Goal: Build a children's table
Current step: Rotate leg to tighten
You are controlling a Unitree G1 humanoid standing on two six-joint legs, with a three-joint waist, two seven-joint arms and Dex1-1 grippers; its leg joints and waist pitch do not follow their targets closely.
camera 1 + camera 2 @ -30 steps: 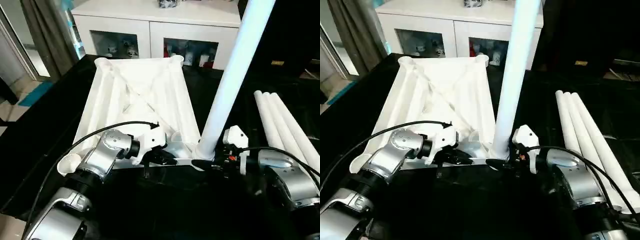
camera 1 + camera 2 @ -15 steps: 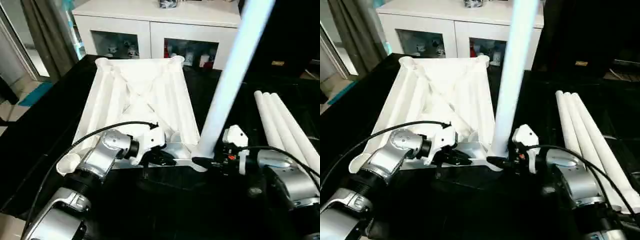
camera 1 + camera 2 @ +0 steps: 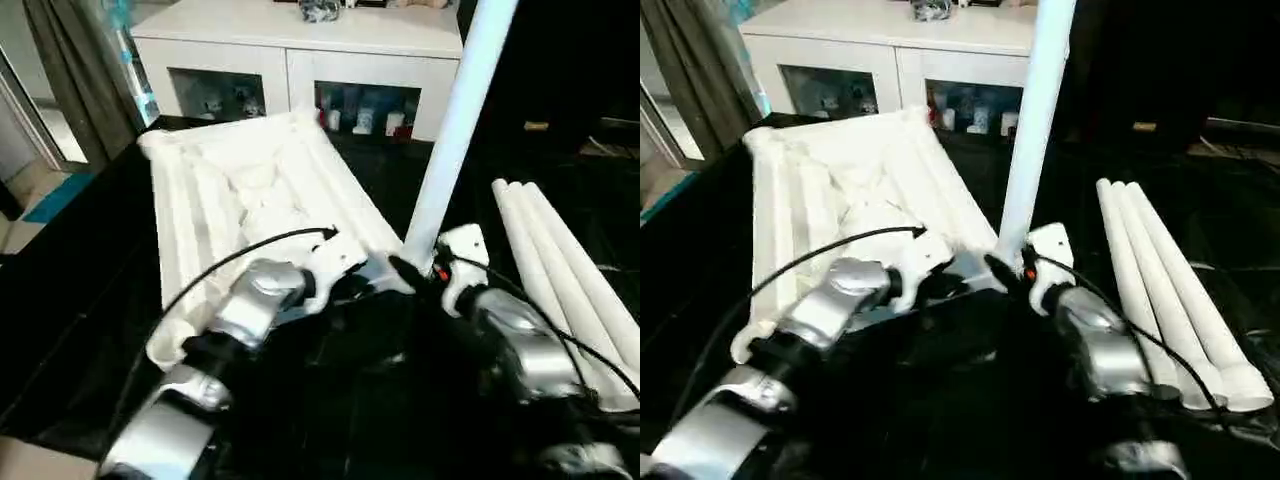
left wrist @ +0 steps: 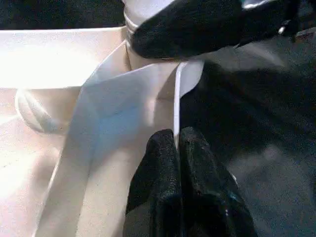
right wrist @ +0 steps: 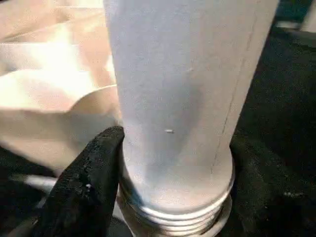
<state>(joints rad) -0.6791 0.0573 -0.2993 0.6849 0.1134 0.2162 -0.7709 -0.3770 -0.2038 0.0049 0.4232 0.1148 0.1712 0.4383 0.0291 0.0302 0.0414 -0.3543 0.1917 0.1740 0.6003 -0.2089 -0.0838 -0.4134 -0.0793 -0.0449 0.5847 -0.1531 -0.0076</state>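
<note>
Children's table, partly assembled: the ribbed white top (image 3: 230, 200) is laid underside-up on the black-sheeted surface (image 3: 70, 300), in front of a white cabinet with glass doors (image 3: 290, 60). One tube leg (image 3: 455, 110) is held nearly upright at the top's near corner, its threaded end (image 5: 173, 207) sitting just at the corner socket; whether it is yet seated cannot be told, so the first of four legs is judged to be in the fitting stage. The right claw (image 5: 173, 173) is closed around this leg just above the thread, one black finger on each side. The left claw (image 4: 177, 148) is shut, pinched on the thin edge of the top near that corner, apparently as a brace. Three further legs (image 3: 560, 260) are laid side by side on the surface to the right, untouched. Remaining, as judged: seating of this leg, then three more fittings, then turning the table upright.
</note>
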